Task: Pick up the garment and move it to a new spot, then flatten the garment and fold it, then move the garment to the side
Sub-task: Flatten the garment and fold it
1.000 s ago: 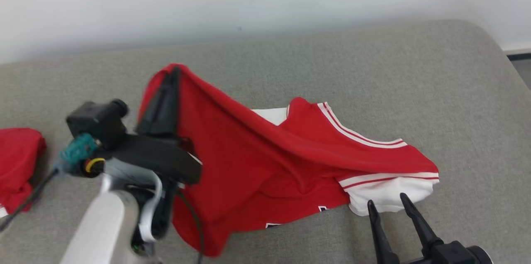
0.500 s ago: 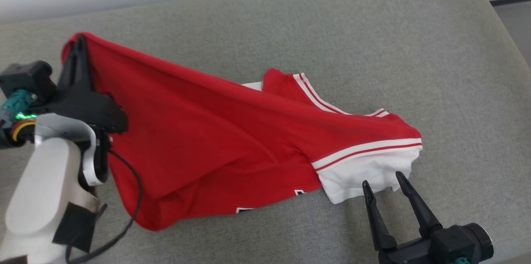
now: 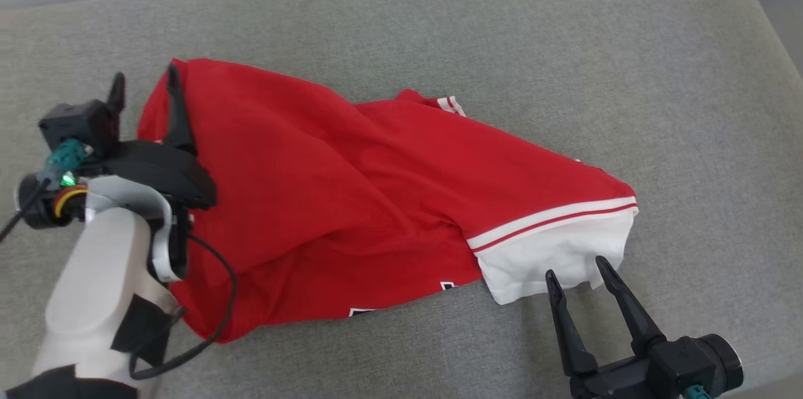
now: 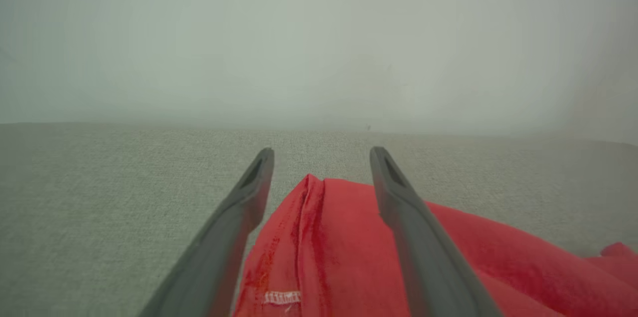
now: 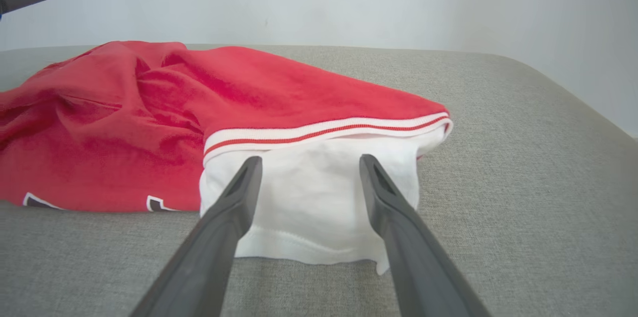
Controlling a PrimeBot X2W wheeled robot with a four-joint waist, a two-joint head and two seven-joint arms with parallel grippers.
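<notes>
Flattening is judged to be the step in hand: the garment [image 3: 376, 186] is seen rumpled on the grey cushion [image 3: 439, 16], stretched from one pincer to the other. For a clean spread, two far-apart edges are best taken thinly, in a single layer where that can be managed. They are then best drawn away from each other low over the cushion, so that the folds in the middle are pulled out rather than heaped.

The left pincer [image 3: 144, 73] is seen with its fingers wide apart. A red hemmed corner [image 4: 304, 217] lies between them, unclamped; whether the cloth is brushed by the finger on the garment's side cannot be told. The right pincer [image 3: 576, 267] is likewise spread wide, and nothing is held by it. The white sleeve [image 5: 309, 197] lies just ahead of it, its near edge crossed by the fingertips, though contact cannot be made out.
</notes>
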